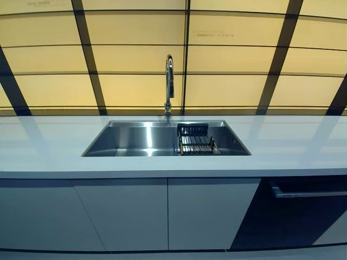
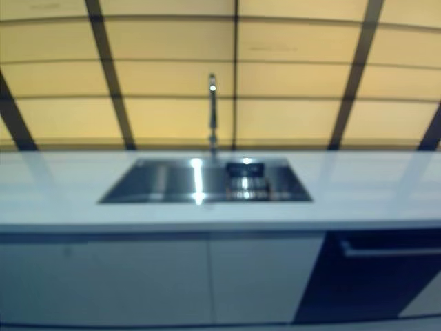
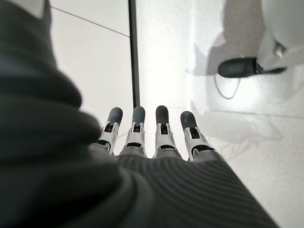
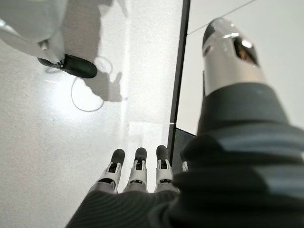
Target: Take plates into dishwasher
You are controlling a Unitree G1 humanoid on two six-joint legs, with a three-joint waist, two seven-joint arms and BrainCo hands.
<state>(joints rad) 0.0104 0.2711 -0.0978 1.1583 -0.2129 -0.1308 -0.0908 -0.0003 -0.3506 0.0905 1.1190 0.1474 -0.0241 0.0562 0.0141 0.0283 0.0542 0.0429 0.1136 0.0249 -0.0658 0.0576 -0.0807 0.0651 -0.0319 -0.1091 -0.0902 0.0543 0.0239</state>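
- Your left hand (image 3: 156,137) hung with fingers straight, holding nothing.
- Your right hand (image 4: 137,175) matched it, fingers relaxed and empty.
- Dish rack (image 1: 195,142) sat mid-frame in the sink (image 1: 135,140); dishwasher (image 1: 295,214) lower right.

Bright warm backlit wall (image 1: 227,86), glare streak in sink (image 1: 149,138), right eye view blurry

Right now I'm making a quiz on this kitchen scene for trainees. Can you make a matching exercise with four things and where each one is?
Things:
1. tap
2. dish rack
3. dark handled front
4. left hand

Places:
A. inside the sink, at its right end
B. below the worktop, at the right
C. hanging over the floor, fingers straight
D. behind the sink, at the middle of its back edge

Pairs: 1-D, 2-A, 3-B, 4-C
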